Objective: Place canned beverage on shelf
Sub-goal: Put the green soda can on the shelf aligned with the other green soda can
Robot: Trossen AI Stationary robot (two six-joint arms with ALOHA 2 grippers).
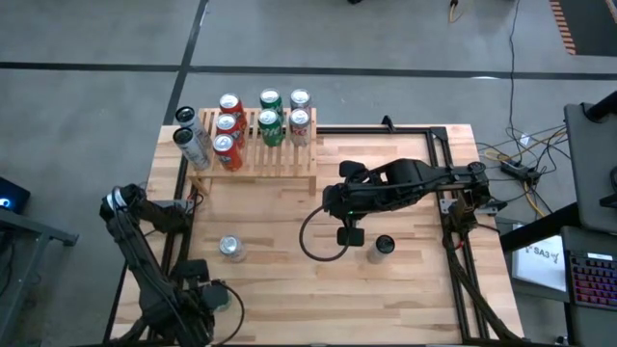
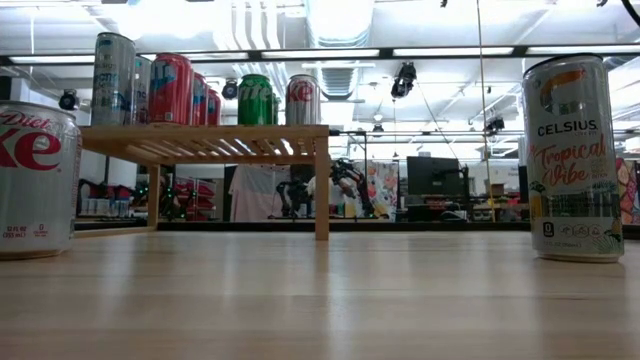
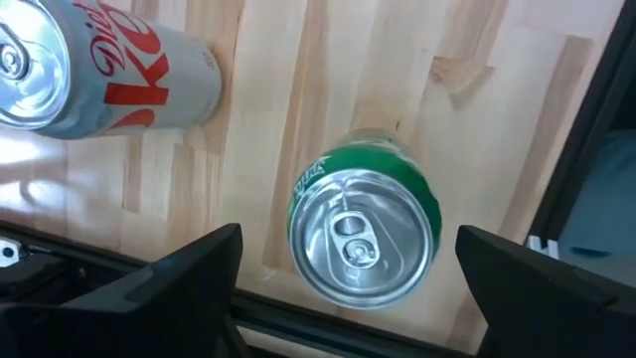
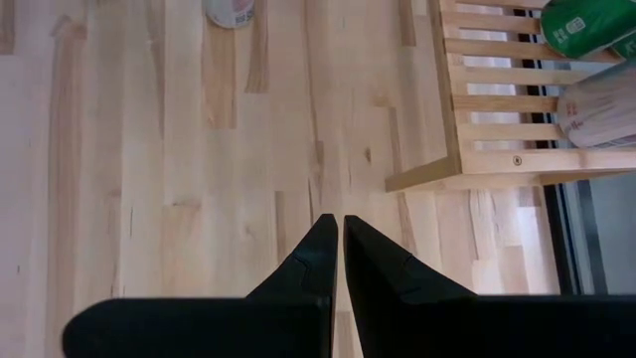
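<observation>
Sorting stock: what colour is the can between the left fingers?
Green can, seen best in left wrist view.

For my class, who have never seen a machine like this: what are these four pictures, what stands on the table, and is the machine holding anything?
This is a robot with two dark arms at a wooden table; each arm ends in a two-finger tool.

One picture looks straight down on the table. One looks level across the tabletop. The other two come from small cameras on each arm's wrist.

At the back stands the shelf, a low slatted wooden rack with red, green and silver cans on it. Two tall silver cans stand on it too, at its left end. Nearer the front stand a Diet Coke can, a Celsius can and a green can.

The left tool is open over the green can, one finger on each side, not touching it. The right tool is shut over bare table. Neither holds anything.
</observation>
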